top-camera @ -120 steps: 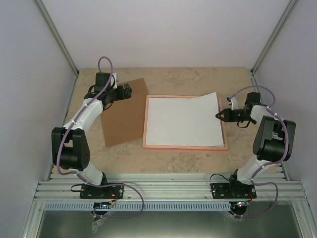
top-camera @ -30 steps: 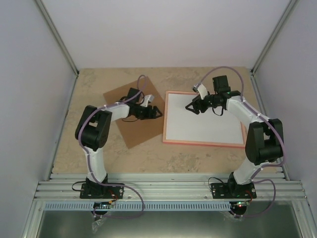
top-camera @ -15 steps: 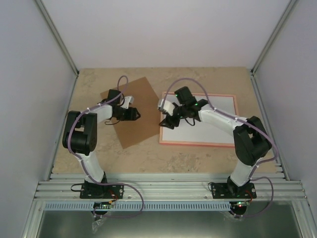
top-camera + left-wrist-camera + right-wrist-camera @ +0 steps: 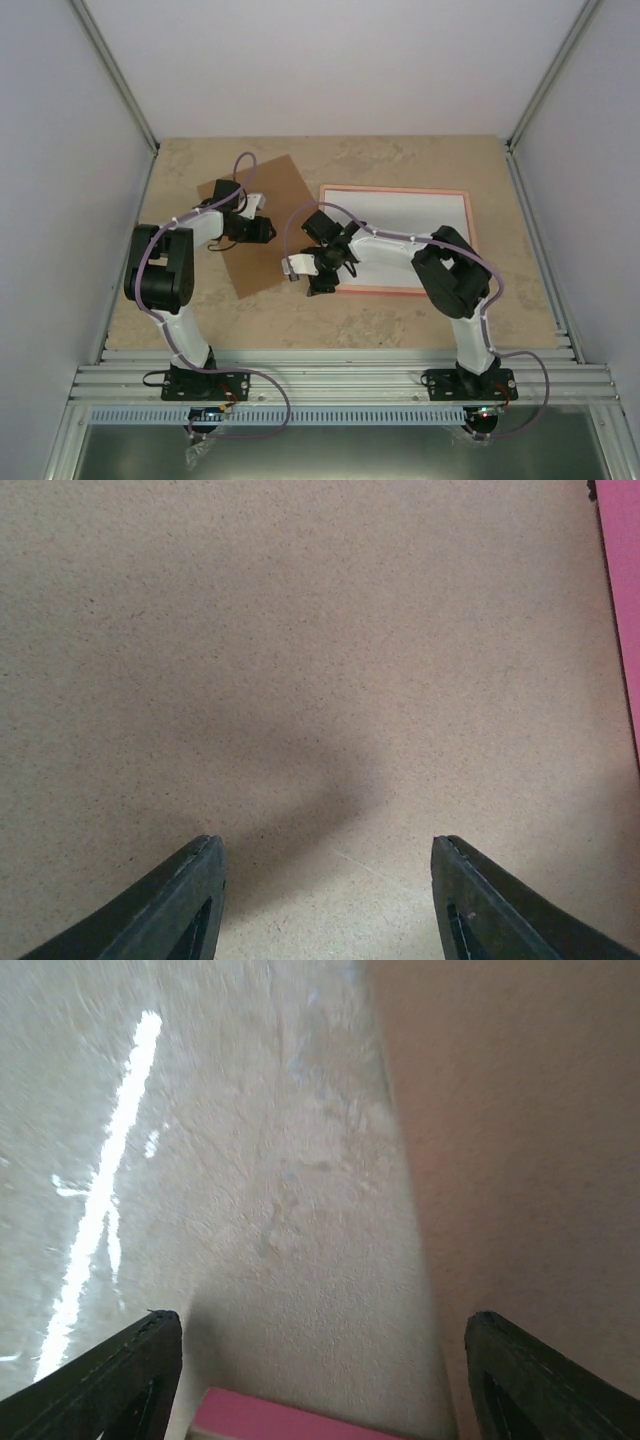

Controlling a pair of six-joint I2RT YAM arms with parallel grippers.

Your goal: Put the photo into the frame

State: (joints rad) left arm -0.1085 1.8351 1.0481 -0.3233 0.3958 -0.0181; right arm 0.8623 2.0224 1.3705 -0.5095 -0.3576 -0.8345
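Nearest, the right hand (image 4: 318, 283) has swung off the sheet to the near-left corner of the frame (image 4: 390, 291), fingers spread and holding nothing. Just beyond, the left hand (image 4: 268, 229), also spread and empty, has drawn back over the brown backing board (image 4: 280, 185). The frame lies right of the worktop's (image 4: 400, 320) middle. The photo (image 4: 400, 225), apparently white back up, overhung the frame's far-right corner seconds ago. It now lies square inside, so it looks seated.
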